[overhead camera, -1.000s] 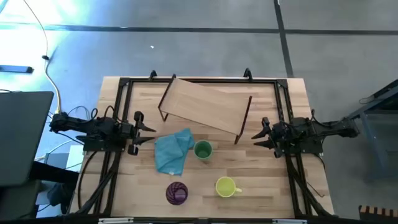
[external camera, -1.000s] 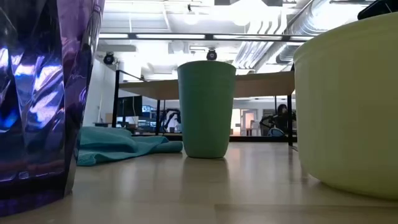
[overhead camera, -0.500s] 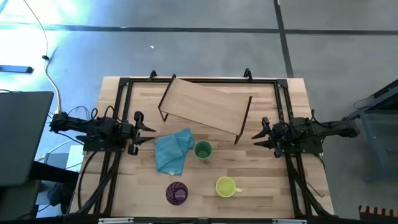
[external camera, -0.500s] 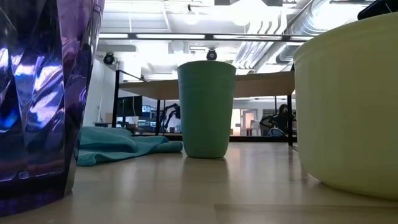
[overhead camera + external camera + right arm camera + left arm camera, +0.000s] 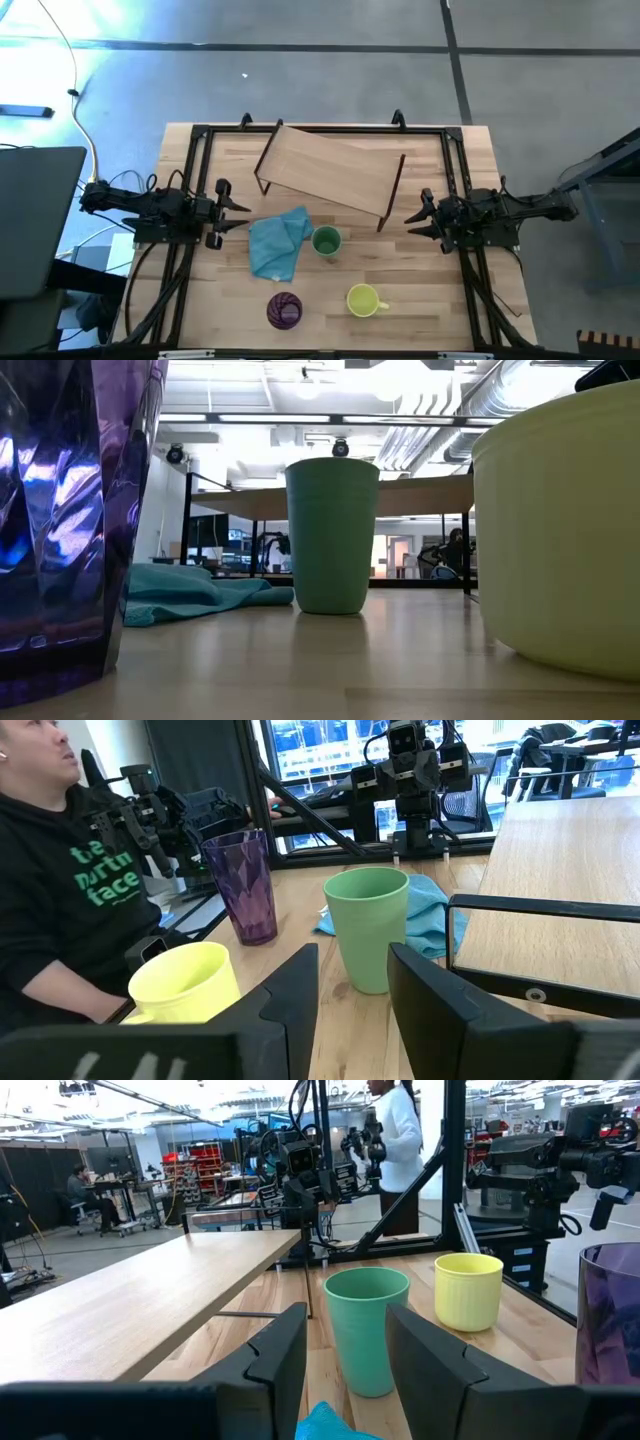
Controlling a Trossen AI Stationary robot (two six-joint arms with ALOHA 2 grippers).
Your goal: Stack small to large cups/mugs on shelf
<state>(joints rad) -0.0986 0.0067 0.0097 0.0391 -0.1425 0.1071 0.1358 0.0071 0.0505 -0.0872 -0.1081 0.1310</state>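
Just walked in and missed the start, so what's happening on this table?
Nothing is being handled yet. The left gripper and right gripper wait open at the table's sides. The green cup, yellow mug and purple tumbler stand on the tabletop beside a blue cloth. The shelf holds nothing.

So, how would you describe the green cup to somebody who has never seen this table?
Find the shelf at the table's back. Just in front of it, beside the blue cloth, stands the green cup. Unlike the yellow mug it has no handle, and it is opaque, unlike the purple tumbler.
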